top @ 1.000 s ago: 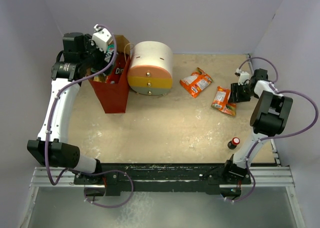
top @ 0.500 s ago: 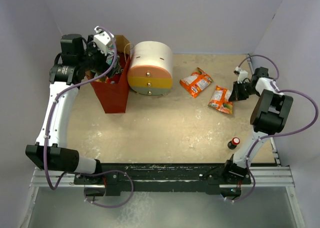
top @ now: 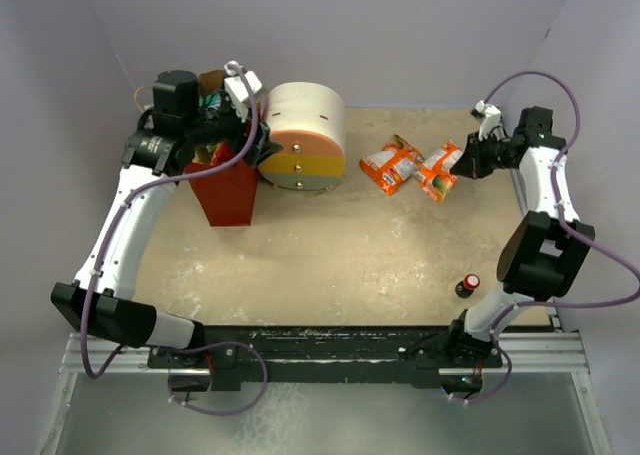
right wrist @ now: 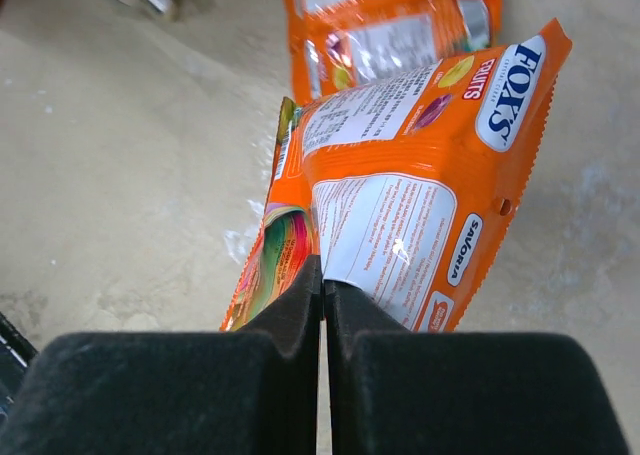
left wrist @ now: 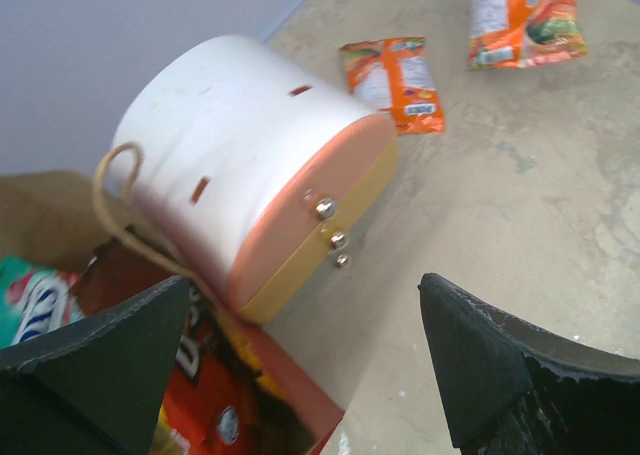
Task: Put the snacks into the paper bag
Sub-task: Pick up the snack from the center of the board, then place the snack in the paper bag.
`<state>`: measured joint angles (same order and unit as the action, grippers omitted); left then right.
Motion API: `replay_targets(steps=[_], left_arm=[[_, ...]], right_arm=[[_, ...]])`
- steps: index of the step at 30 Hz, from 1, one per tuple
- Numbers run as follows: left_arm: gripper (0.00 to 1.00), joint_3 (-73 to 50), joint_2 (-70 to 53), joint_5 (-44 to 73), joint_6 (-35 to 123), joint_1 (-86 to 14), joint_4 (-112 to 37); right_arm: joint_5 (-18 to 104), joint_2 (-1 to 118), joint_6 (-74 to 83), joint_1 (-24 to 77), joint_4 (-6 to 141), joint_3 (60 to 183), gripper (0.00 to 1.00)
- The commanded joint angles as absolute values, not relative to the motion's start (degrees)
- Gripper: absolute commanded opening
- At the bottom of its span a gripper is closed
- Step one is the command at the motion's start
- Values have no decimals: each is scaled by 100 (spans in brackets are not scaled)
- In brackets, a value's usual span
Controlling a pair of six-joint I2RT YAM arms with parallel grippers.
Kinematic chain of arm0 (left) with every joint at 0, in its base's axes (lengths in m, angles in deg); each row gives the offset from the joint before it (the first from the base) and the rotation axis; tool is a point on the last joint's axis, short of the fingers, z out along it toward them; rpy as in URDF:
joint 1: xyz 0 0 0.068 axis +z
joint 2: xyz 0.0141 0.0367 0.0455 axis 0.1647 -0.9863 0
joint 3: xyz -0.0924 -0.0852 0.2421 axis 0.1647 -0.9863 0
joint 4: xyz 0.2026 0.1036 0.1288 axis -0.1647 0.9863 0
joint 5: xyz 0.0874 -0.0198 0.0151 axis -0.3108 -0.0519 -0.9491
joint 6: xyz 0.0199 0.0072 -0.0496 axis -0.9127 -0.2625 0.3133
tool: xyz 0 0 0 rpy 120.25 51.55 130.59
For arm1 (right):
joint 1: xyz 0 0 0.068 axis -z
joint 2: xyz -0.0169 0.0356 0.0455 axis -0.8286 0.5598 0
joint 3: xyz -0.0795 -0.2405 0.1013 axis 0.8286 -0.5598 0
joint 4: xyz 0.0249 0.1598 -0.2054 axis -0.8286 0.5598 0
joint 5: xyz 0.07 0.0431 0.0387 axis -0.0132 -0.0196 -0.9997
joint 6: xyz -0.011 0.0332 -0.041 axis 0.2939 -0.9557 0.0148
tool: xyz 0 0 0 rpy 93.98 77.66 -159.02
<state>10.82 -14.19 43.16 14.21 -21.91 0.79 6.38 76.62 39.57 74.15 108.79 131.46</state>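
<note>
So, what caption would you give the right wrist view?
Right fingers shut on an orange Fox's packet, a second orange packet lying on the table beyond.

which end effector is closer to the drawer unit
Left. The left end effector hangs right beside the drawer unit; the right end effector is far off, holding a packet.

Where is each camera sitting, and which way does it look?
Top external: high behind the robot, looking down on the table; the left arm and right arm show whole.
Left wrist: on the left arm above the paper bag, facing the drawer unit; the open left gripper shows at the bottom.
Right wrist: on the right arm, looking down at the held orange packet; the shut right gripper pinches it.
Shared: both wrist views show that packet and the second orange packet.
</note>
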Motion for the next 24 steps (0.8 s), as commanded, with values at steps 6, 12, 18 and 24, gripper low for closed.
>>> replay_targets(steps=[6,12,18,24], left_arm=[[99,988,-1622,5200,2430,-2792,-943],[99,1099,-2080,5647,3294,-2983,-1551],[99,1256,-2488,5705,3745,-3306,-2025],[99,1235,-2791,5849,4375,-3487,-2788]], right_arm=[[-318,6466,3390,6639,10557,13404,0],[-723,5946,2887,6169,9963,13444,0],[-957,5649,2389,5781,9437,13534,0],[-1196,5477,1944,5471,8914,13538,0]])
